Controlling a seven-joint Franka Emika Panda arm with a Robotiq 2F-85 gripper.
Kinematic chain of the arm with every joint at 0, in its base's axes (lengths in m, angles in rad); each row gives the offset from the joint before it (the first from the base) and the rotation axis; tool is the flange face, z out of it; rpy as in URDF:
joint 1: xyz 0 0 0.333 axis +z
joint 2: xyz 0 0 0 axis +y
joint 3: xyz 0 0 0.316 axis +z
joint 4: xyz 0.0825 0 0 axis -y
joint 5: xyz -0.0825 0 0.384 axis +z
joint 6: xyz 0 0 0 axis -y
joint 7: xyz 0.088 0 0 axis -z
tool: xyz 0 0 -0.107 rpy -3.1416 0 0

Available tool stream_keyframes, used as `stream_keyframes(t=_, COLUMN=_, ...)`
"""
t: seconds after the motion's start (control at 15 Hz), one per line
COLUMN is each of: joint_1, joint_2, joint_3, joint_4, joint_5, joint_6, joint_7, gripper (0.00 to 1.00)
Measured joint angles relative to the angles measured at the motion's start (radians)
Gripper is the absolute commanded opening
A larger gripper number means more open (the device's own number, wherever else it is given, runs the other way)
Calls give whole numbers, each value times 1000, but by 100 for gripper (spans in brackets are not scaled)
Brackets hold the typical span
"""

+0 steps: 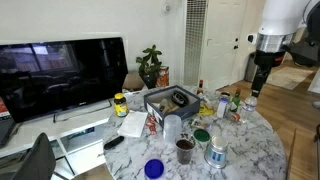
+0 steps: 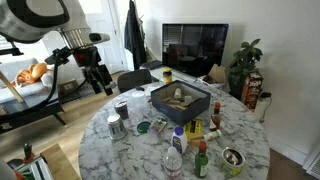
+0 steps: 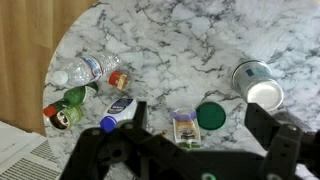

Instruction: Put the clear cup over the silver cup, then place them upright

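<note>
Fingers [image 3: 130, 120] spread wide, nothing between them; the gripper [image 3: 192, 112] hangs well above the marble table [image 3: 180, 40], pointing down.

- Wrist view: the silver cup [image 3: 256, 84] sits just beyond the tip of one finger, slightly outside the gap, apart from it, pale end towards the camera. It stands upright.
- Green lid [image 3: 210, 116] and small packet [image 3: 184, 128] lie flat on the table in the gap between the fingers, side by side.
- A cluster of small bottles [image 3: 88, 72] lies beyond the other finger, outside the gap.
- Clear cup not in the wrist view. In an exterior view the clear cup [image 1: 172, 127] stands on the table well apart from the gripper [image 1: 257, 85], just beside the open box [image 1: 168, 100]. The dark brown cup [image 1: 185, 150] is near it, the silver cup [image 1: 214, 153] a little further over, and the blue lid [image 1: 153, 169] at the table's near edge.
- In an exterior view the gripper [image 2: 97, 78] hangs high by the table's rim, with the silver cup [image 2: 113, 125] below it.
</note>
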Motion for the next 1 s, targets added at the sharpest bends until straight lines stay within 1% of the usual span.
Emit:
stream_keyframes(t=0.4, joint_1=0, joint_2=4, joint_3=0, joint_4=-6, joint_5=0, joint_6=0, joint_7=0, gripper=100)
stream_keyframes(t=0.53, joint_1=9, joint_2=25, joint_3=-2, joint_4=2, joint_5=11, joint_6=30, joint_7=1, gripper=100)
stream_keyframes(t=0.73, joint_1=31, joint_2=139, joint_3=4, joint_4=40, joint_5=66, joint_6=168, joint_7=46, gripper=100)
stream_keyframes(t=0.87, joint_1=38, joint_2=255, joint_3=17, joint_4=90, joint_5=91, joint_6=256, joint_7=109, gripper=100)
stream_keyframes(t=1.0, joint_1=41, joint_2=373, joint_3=33, joint_4=157, joint_5=97, joint_6=308, joint_7=161, gripper=100)
